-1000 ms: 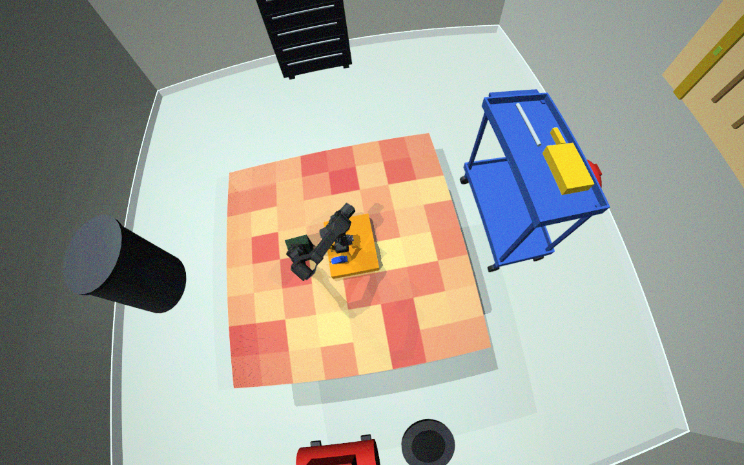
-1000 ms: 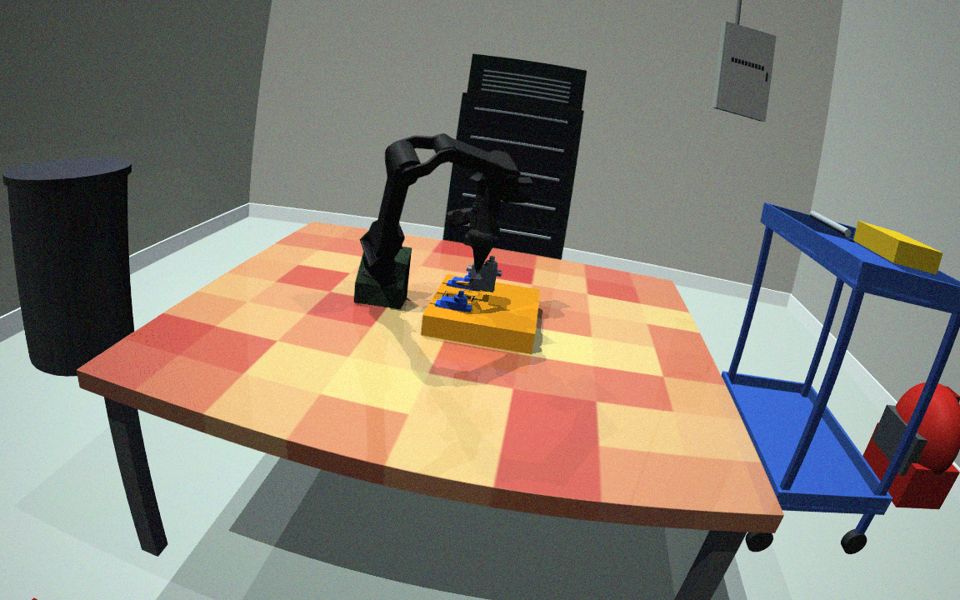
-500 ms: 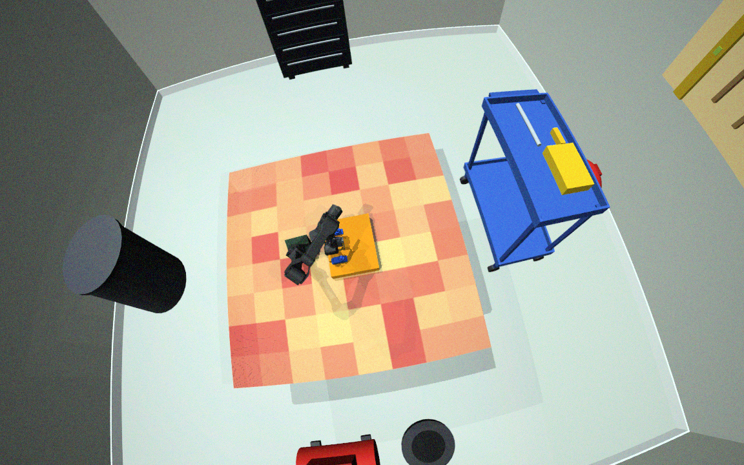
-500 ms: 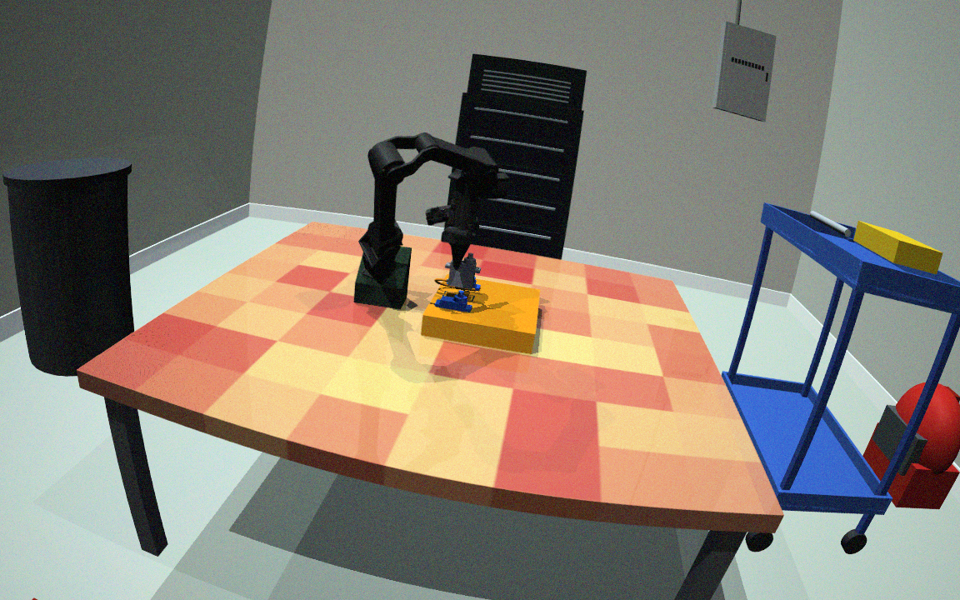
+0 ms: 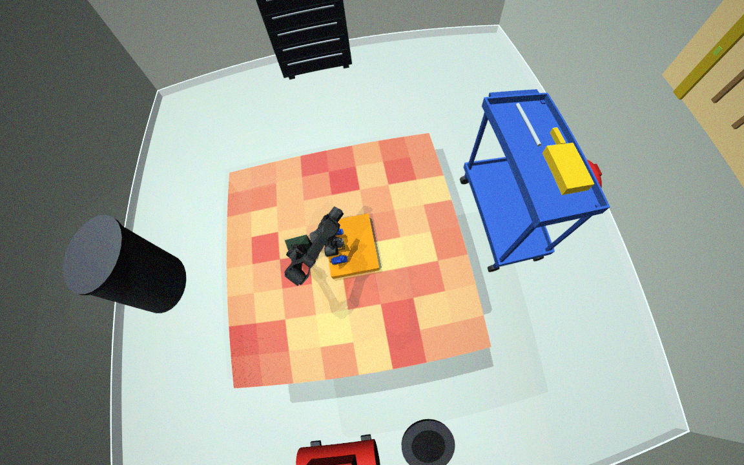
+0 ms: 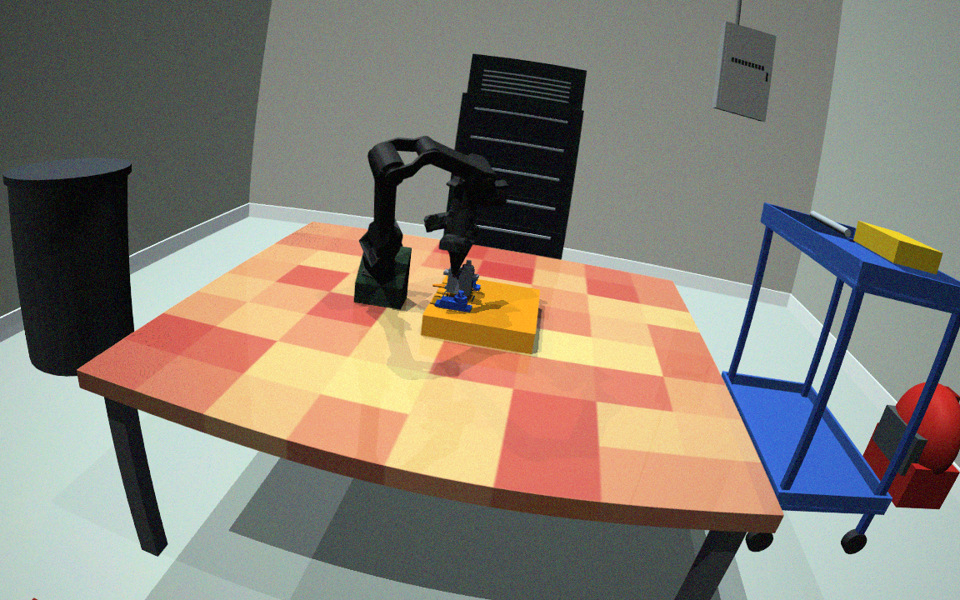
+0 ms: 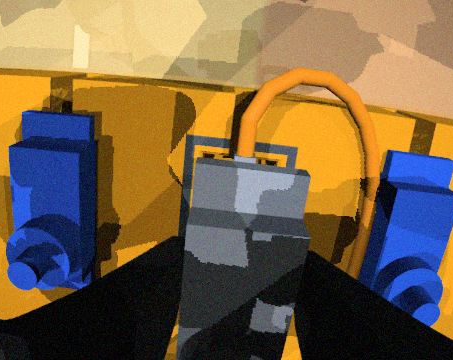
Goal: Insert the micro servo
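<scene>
The loose grey servo [image 7: 213,190] [image 6: 462,280] is held upright over the marked pocket [image 7: 189,162] in the orange deck [image 5: 366,234] [image 6: 480,332] [image 7: 6,95]. My gripper [image 7: 240,259] [image 6: 457,270] is shut on the servo's sides. The servo hides most of the pocket; the blue-grey outline and a strip of the far end show past it in the wrist view. The orange cable [image 7: 306,76] rises from the servo's far end near the side notch, arches over and comes down on the right. The ears' contact with the deck and the output shaft cannot be made out.
Two blue servos flank the pocket, one on the left [image 7: 51,180] and one on the right [image 7: 411,225], close to the fingers. The cable's arch reaches the right one. The arm's dark base [image 6: 382,279] stands left of the deck on the checkered table [image 5: 363,352] [image 6: 342,372].
</scene>
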`<state>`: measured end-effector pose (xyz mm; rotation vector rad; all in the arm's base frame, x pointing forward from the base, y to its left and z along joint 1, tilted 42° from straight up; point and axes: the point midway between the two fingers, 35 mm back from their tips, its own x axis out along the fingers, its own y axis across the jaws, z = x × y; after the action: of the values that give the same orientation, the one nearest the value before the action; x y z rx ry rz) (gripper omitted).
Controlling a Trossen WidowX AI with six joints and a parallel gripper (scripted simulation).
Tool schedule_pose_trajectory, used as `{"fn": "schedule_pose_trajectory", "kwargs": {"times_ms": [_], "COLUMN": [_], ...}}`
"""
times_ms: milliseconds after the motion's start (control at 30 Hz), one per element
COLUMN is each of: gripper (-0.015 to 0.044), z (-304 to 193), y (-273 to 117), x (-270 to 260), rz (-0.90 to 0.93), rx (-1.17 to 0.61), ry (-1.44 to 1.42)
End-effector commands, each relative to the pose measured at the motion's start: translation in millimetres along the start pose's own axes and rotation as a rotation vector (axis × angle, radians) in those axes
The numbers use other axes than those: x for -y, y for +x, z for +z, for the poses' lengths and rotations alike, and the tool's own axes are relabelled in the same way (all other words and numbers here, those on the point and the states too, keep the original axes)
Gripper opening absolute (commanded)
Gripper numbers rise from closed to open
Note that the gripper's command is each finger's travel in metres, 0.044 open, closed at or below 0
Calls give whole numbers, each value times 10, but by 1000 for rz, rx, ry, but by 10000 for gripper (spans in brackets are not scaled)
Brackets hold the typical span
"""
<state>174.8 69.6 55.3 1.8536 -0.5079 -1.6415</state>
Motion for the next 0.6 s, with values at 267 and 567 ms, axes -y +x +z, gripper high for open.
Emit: {"fn": "schedule_pose_trajectory", "kwargs": {"times_ms": [267, 567], "gripper": [0, 0], "z": [-7, -8], "y": [23, 109], "x": [-1, -2], "rz": [2, 2], "rx": [-7, -7], "ry": [-7, -7]}}
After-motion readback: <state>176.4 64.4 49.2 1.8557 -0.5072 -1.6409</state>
